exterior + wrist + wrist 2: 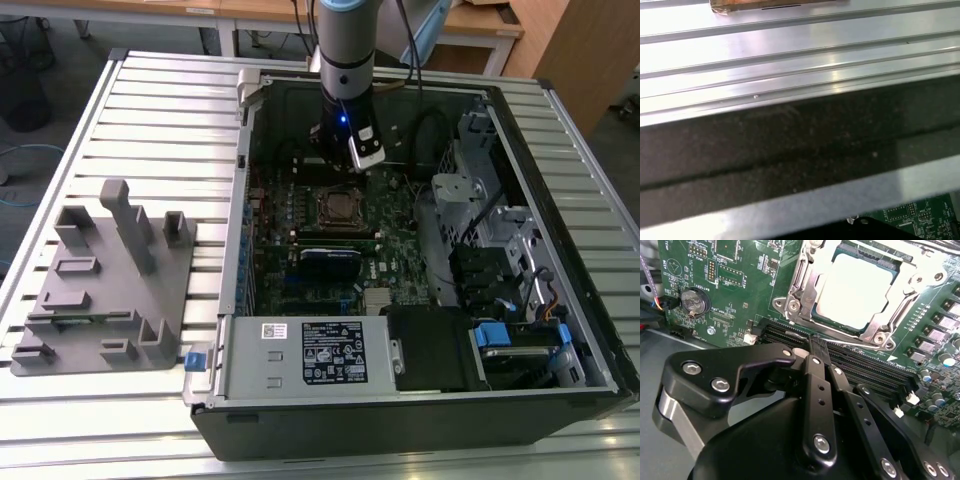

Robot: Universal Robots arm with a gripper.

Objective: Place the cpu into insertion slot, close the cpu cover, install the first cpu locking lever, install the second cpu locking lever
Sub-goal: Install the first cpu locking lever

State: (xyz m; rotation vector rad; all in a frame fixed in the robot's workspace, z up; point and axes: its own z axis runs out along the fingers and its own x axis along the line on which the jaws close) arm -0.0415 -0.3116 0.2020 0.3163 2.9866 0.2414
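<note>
In the second wrist view the cpu (855, 285), a pale silver square, lies in the insertion slot (892, 271). The cpu cover (879, 326), a silver frame, lies flat around its edges. My gripper (815, 342) is shut with nothing visible between its black fingers (816, 385). Its tips sit just off the socket's near edge, beside a thin metal lever rod (791, 333). In the exterior view the gripper (350, 165) hangs inside the open computer case, just behind the insertion slot (340, 208).
Long black memory slots (865, 370) run under the fingertips, with a coin battery (693, 301) off to the side. A black ribbed card (330, 262), power supply (310, 355) and drive cages (500, 250) crowd the case. A grey fixture (100, 290) stands on the ribbed table (790, 50).
</note>
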